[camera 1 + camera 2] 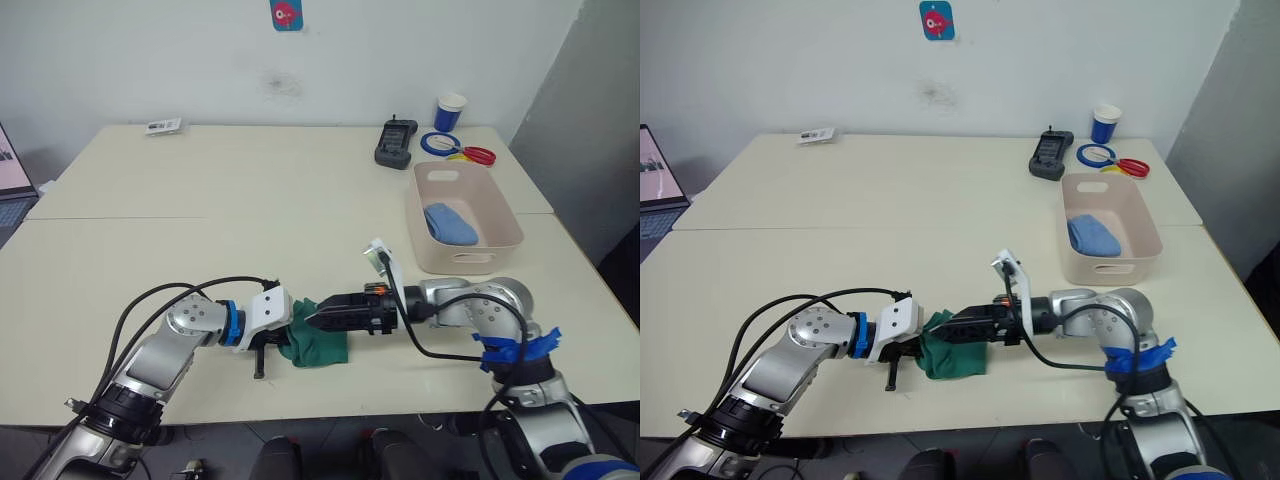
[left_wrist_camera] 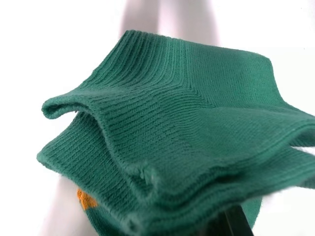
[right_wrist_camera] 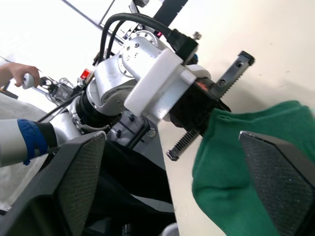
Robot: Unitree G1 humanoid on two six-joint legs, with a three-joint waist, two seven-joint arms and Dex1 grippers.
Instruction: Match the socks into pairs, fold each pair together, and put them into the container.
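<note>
1. Green socks (image 1: 318, 343), bunched near the table's (image 1: 200, 220) front edge, pinched from the left by the left gripper (image 1: 285, 338).
2. Right gripper (image 1: 312, 318) over the same bundle (fingers spread wide in the right wrist view).
3. Pink tub (image 1: 497, 215) well apart, back right, holding blue socks (image 1: 450, 223).
4. Cup (image 1: 450, 112) behind the tub.

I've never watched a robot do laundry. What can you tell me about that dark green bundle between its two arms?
The dark green ribbed knit socks lie bunched at the front edge of the cream table, layered cuffs together, with an orange-yellow mark on one. The left gripper holds one side; the right gripper reaches in, fingers open, from the other.
</note>
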